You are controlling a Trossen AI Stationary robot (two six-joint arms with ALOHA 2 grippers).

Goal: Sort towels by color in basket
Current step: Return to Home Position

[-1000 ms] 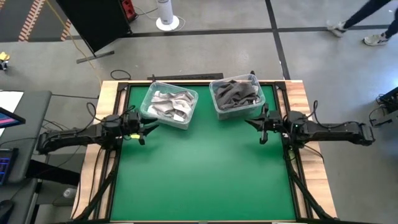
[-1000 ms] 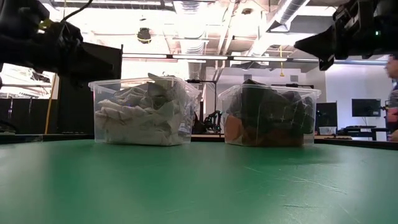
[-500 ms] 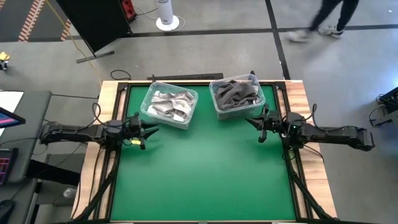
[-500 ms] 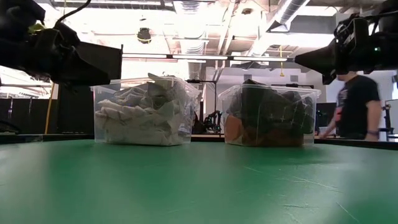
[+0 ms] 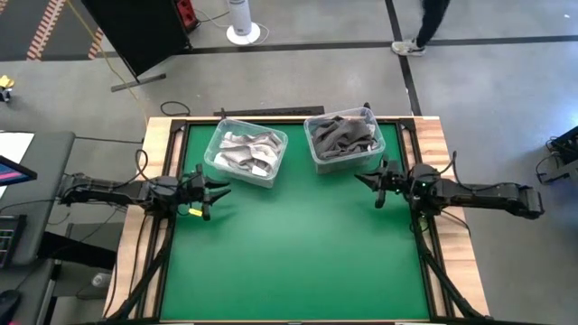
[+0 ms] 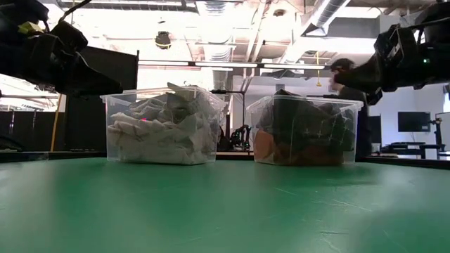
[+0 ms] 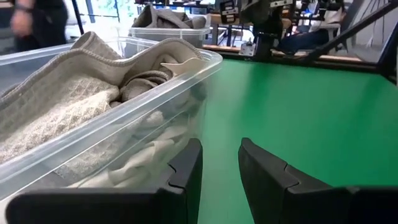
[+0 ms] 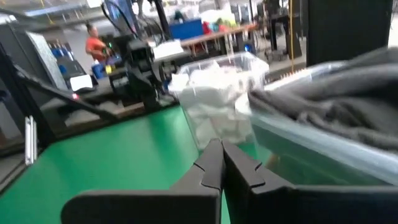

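Desk: green desk [image 5: 298,257] with two bins; a person [image 5: 424,23] crosses the floor behind.
Towels: pale towels [image 5: 248,149] fill the left bin [image 5: 210,154], dark towels [image 5: 343,134] the right bin [image 5: 348,163].
Left hand [image 5: 215,191]: open, empty, drawn back to its edge.
Right hand [image 5: 368,185]: closed, empty, pulled back slightly.
Meaning: sorting looks finished.

**Clear plastic, soft cloth, matt green top**

The bin [image 7: 124,118] just beside the left gripper [image 7: 219,144] is clear, glossy plastic with a smooth rim. The pale towels [image 7: 56,106] in it are cloth with a nubbly, waffled weave and a ribbed hem. That gripper's fingers [image 7: 186,171] look like matt dark plastic, moulded smooth. Just ahead of the right gripper [image 8: 221,146], the second bin [image 8: 311,149] is the same clear plastic; its dark grey towels [image 8: 354,74] are soft, fine-napped cloth. The table top [image 5: 289,253] under both grippers is matt green with faint scuffs. Its border [image 5: 161,144] is bare wood.
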